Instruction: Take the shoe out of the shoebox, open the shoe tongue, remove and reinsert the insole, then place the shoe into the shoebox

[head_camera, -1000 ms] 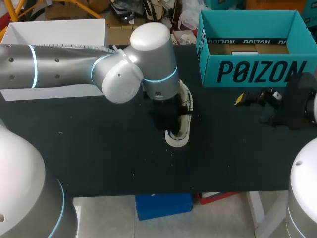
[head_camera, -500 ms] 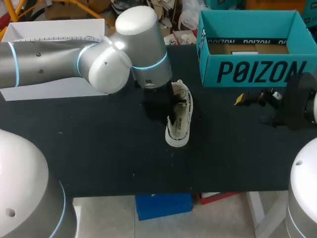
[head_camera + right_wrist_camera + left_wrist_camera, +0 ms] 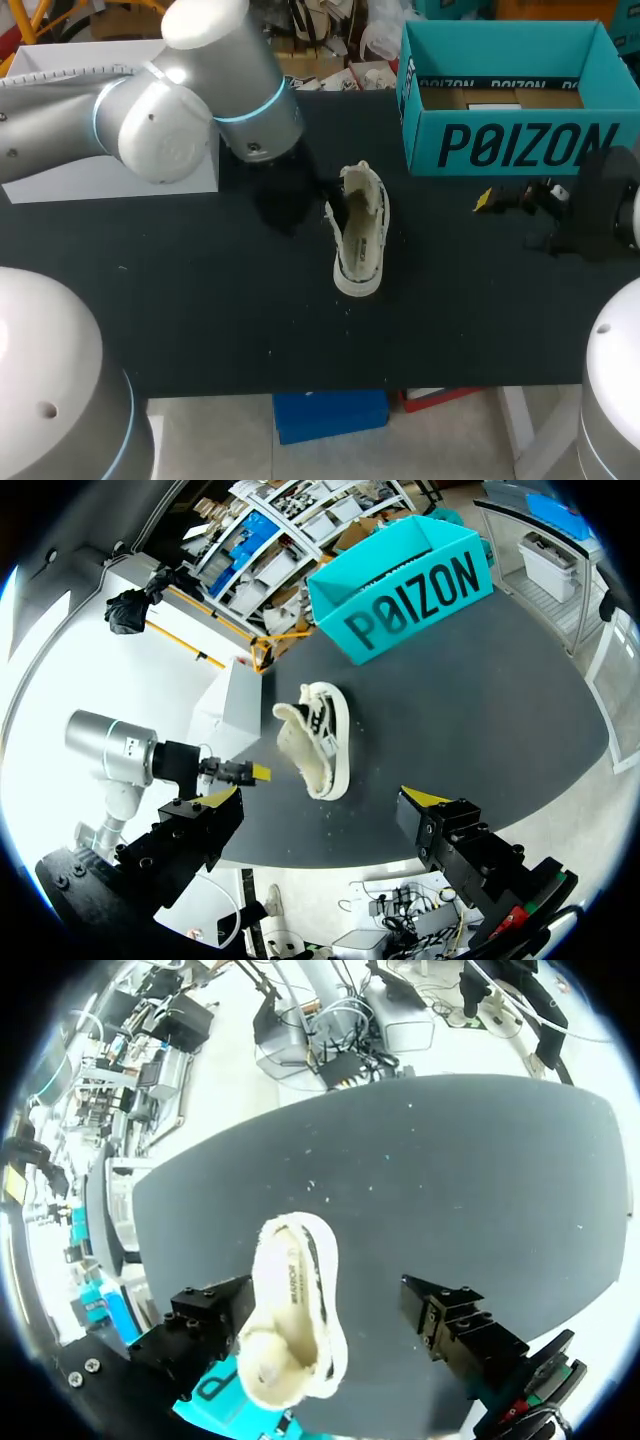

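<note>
Mid-frame in the head view, the shoe (image 3: 360,232) lies on the table (image 3: 200,320), outside the box. Likely light, with a soft upper over a stiffer sole, so pinch the heel collar. Left gripper (image 3: 322,1310) beside it and right gripper (image 3: 323,798) at the right edge both gape, empty. Shoebox (image 3: 510,140) sits upper right.

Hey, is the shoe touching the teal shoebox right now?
Apart. The head view shows a strip of bare black table between the shoe and the shoebox.

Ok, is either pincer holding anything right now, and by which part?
Nothing is held. The left pincer and right pincer are both open, and the shoe lies on the table, gripped by neither.
</note>
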`<action>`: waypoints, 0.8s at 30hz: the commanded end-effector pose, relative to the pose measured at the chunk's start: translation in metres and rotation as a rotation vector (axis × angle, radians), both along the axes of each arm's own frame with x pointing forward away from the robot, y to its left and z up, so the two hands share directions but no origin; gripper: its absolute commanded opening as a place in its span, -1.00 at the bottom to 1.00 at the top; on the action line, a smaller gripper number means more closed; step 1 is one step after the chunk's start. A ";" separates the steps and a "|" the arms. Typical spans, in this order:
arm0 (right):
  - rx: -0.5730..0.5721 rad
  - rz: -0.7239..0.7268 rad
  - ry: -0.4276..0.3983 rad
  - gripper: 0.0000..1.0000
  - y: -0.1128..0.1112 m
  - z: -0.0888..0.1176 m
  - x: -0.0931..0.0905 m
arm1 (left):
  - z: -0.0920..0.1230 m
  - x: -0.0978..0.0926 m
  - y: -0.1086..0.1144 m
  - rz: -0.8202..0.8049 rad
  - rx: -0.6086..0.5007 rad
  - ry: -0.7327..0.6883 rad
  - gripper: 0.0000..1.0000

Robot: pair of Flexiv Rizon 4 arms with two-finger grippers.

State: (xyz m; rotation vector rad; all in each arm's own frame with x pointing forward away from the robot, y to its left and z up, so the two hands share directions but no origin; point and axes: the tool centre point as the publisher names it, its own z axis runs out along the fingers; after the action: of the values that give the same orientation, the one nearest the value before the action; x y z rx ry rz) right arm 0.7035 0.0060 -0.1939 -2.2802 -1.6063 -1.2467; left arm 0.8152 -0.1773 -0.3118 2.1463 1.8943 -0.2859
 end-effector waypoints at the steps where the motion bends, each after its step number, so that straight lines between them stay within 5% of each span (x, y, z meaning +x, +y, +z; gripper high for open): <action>1: -0.001 0.000 0.002 1.00 0.000 0.000 0.000 | 0.005 -0.002 0.009 0.008 -0.003 -0.012 1.00; 13: -0.001 0.000 0.002 1.00 0.000 0.000 0.000 | -0.008 0.024 0.011 0.014 0.073 -0.039 1.00; 18: -0.001 0.000 0.002 1.00 0.000 0.000 0.000 | -0.007 0.042 0.010 0.061 0.006 -0.046 1.00; 19: -0.001 0.000 0.002 1.00 0.000 0.000 0.000 | -0.007 0.047 0.011 0.080 -0.013 -0.043 0.57; 21: -0.001 0.000 0.002 1.00 0.000 0.000 0.000 | -0.007 0.059 0.013 0.118 -0.056 -0.029 -0.73; 22: -0.001 0.000 0.002 1.00 0.000 0.000 0.000 | -0.007 0.066 0.014 0.142 -0.076 -0.027 -1.00; 24: -0.001 0.000 0.002 1.00 0.000 0.000 0.000 | -0.007 0.077 0.017 0.196 -0.123 -0.015 -1.00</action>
State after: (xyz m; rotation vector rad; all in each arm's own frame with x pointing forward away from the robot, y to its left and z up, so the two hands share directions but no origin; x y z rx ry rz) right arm 0.7035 0.0059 -0.1939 -2.2802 -1.6063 -1.2467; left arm 0.8813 -0.1669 -0.3087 1.9218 2.0234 -0.2629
